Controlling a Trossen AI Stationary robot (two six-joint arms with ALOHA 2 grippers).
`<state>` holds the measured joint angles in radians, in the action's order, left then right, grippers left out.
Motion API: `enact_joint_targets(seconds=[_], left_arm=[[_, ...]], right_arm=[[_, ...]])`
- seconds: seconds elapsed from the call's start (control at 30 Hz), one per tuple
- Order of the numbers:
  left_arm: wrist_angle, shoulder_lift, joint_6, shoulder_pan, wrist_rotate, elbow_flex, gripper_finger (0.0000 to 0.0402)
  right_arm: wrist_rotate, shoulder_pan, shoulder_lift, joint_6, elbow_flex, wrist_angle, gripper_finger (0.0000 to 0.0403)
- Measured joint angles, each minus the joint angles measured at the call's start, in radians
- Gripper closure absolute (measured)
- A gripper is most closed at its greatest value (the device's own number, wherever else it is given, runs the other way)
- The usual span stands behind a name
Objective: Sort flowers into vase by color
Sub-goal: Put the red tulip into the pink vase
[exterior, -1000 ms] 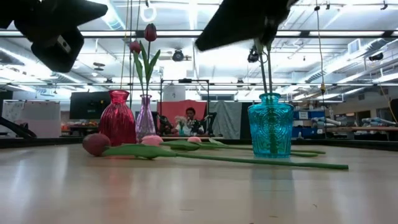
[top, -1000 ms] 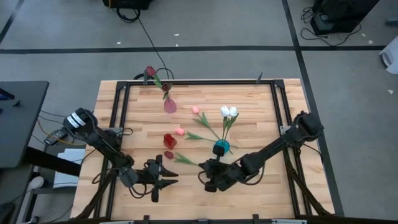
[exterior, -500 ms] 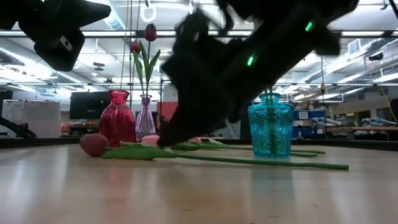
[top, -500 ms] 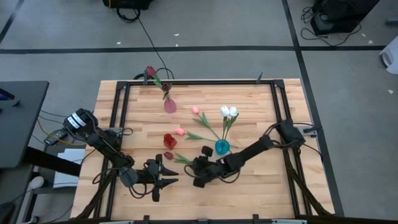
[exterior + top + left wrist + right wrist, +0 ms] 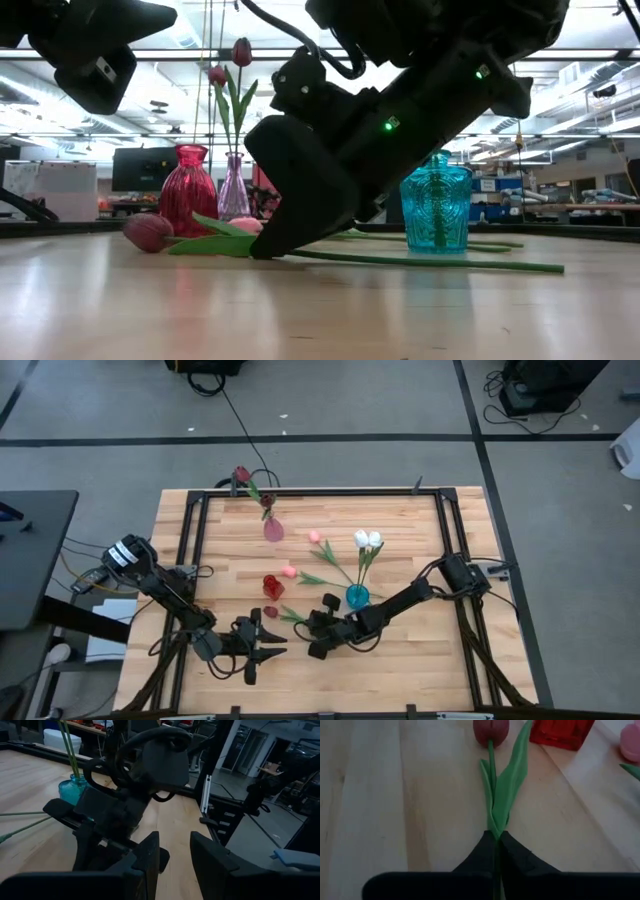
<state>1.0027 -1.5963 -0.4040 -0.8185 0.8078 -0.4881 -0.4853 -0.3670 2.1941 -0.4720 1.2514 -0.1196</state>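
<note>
A maroon tulip [image 5: 271, 610] lies on the table near the red vase [image 5: 273, 586], with its head [image 5: 491, 730] toward the table's left. My right gripper [image 5: 314, 631] is down on its stem and shut on it. My left gripper [image 5: 256, 647] hangs open near the table's near edge, close by. Two white tulips [image 5: 367, 539] stand in the teal vase [image 5: 357, 597]. Two maroon tulips [image 5: 241, 475] stand in the lilac vase [image 5: 273, 528]. Two pink tulips [image 5: 289, 571] lie flat between the vases. My right gripper pinches the maroon tulip's stem [image 5: 495, 830] just below where its leaves spring, well back from the head. The fingers [image 5: 275, 240] slant down from the table's right and run along the stem. The head [image 5: 148, 232] and the long stem rest on the table.
The red vase [image 5: 560, 730] stands just beyond the tulip's head, and a pink head [image 5: 631, 735] lies next to it. Black frame rails [image 5: 196, 550] run along the table's left and right sides. Bare wood spreads toward the near edge [image 5: 400, 680].
My right gripper has moved toward the table's left and come down onto the maroon tulip's stem near its leaves. The tulip's head has slid slightly leftward and one leaf now stands a little higher.
</note>
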Motion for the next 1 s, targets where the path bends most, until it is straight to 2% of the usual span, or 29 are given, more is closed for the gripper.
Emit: enact_joint_targets(seconds=[0.2,0.47,0.6,0.67,0.73,0.83,1.0], left_arm=[[0.008,0.0,-0.001,-0.003,-0.004,0.0,0.0286],[0.016,0.0,-0.048,-0.003,-0.105,0.0,0.0286],[0.013,-0.016,-0.061,0.011,-0.091,-0.016,0.0286],[0.012,-0.045,-0.046,0.027,-0.057,-0.046,0.0286],[0.016,-0.092,-0.012,0.055,-0.042,-0.095,0.0286],[0.013,-0.162,0.059,0.102,-0.03,-0.175,0.0286],[0.016,-0.23,0.162,0.163,-0.049,-0.301,0.0286]], right_arm=[[-0.076,-0.033,-0.06,0.019,-0.009,0.084,0.0388],[-0.285,-0.112,-0.3,0.13,-0.006,0.173,0.0389],[-0.384,-0.16,-0.4,0.203,-0.005,0.155,0.0389],[-0.392,-0.175,-0.426,0.232,-0.008,0.115,0.0389],[-0.384,-0.189,-0.438,0.279,-0.044,0.002,0.0389],[-0.344,-0.212,-0.44,0.375,-0.133,-0.292,0.0389],[-0.154,-0.22,-0.428,0.484,-0.318,-0.829,0.0389]])
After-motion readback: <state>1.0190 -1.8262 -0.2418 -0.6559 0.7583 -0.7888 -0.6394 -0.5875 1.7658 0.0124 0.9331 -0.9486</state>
